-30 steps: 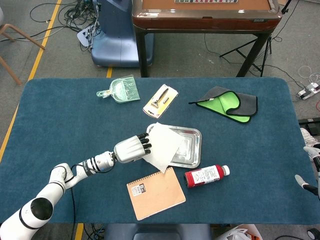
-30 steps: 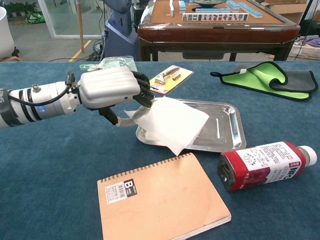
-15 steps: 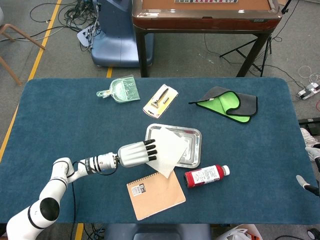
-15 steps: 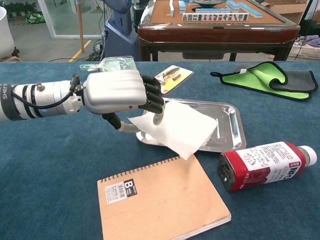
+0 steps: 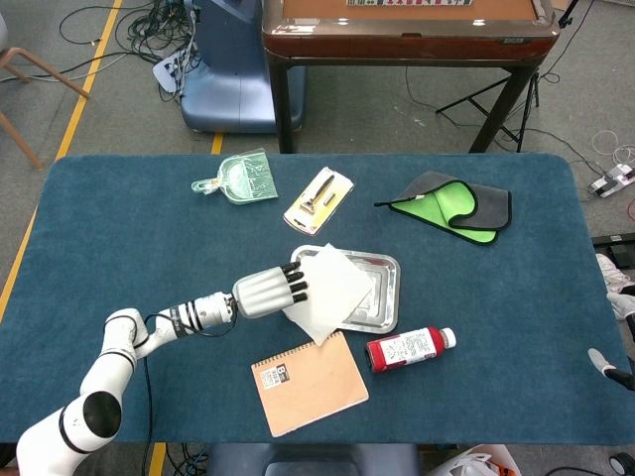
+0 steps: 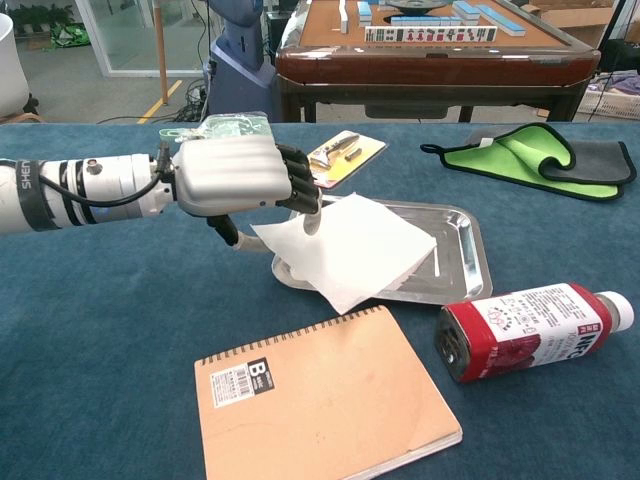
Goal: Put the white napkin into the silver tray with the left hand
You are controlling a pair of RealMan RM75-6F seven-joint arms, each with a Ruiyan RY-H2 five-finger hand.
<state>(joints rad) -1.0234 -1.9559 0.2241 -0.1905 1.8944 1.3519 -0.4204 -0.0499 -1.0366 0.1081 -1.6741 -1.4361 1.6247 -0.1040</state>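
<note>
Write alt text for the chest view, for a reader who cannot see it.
The robot's left hand holds a white napkin over the near-left part of a silver tray on a blue table, the napkin's corner hanging past the tray's rim. A tan spiral notebook and a red bottle on its side lie nearer the camera; a green cloth lies behind.

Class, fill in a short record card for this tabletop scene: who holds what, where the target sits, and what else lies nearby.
holder: left hand
held item: white napkin, pinched at one corner
napkin position: draped over the near-left part of the silver tray, a corner hanging past the rim
released: not yet
in front of the tray: notebook, red bottle on its side
behind the tray: green cloth
right hand: at the right edge of the head view
</note>
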